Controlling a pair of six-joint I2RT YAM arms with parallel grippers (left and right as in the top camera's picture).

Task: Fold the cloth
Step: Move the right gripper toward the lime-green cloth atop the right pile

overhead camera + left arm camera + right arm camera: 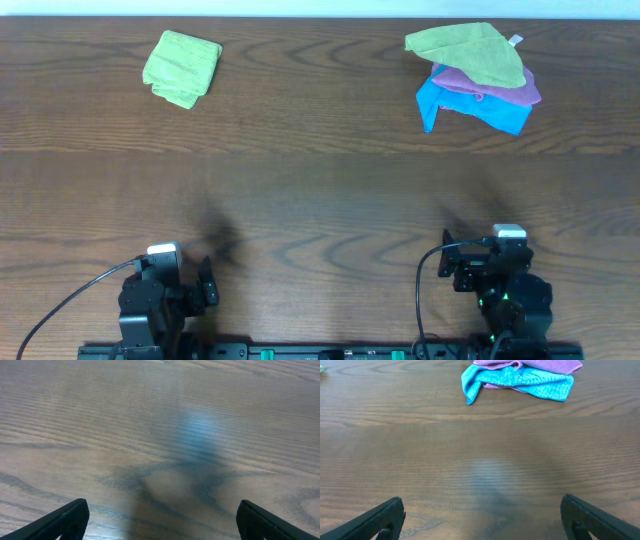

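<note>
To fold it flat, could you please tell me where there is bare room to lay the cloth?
The table is bare across its middle, from the pad over to the cloth. Crowded only far right: the cloth tops the purple cloth and blue cloth.

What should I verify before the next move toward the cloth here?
1. Target found: the cloth, white tag, on top of the stack: ok.
2. Cloth flat on bare table: not ok; it lies rumpled on the purple cloth and blue cloth.
3. Left gripper open, empty: ok.
4. Right gripper open, empty: ok.
5. Table between right gripper and stack bare: ok.
6. Small green pad apart from the stack: ok.
</note>
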